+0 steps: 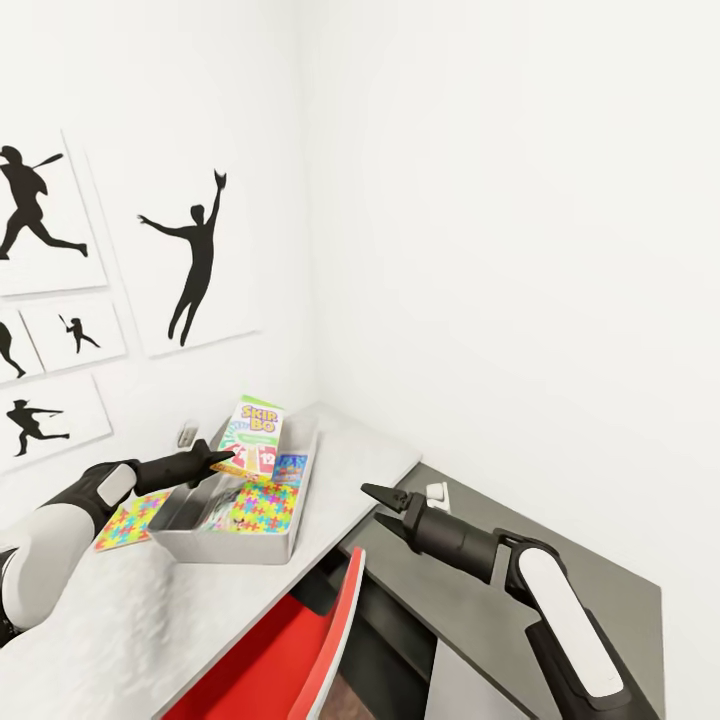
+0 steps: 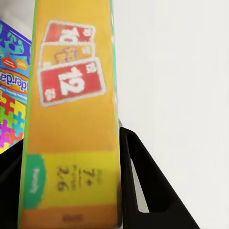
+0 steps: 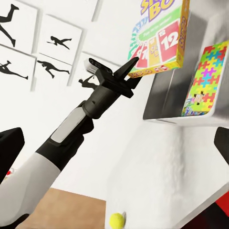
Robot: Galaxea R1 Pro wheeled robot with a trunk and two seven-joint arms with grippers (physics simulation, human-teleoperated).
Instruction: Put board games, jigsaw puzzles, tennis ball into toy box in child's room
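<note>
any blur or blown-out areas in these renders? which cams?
Head view: walls wash out near-white, corner faint; SKIP BO box lettering sharp. Left wrist view: the box, held close between the dark fingers, is soft, its small print unreadable. Right wrist view: tilted, crisp on the left gripper; tennis ball slightly soft.

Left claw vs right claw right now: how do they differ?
Left claw is shut on the Skip-Bo box, held over the bin; right claw is open and holds nothing. Left is over the table; right hangs off its edge, above the dark cabinet. Both are black, two-fingered.
</note>
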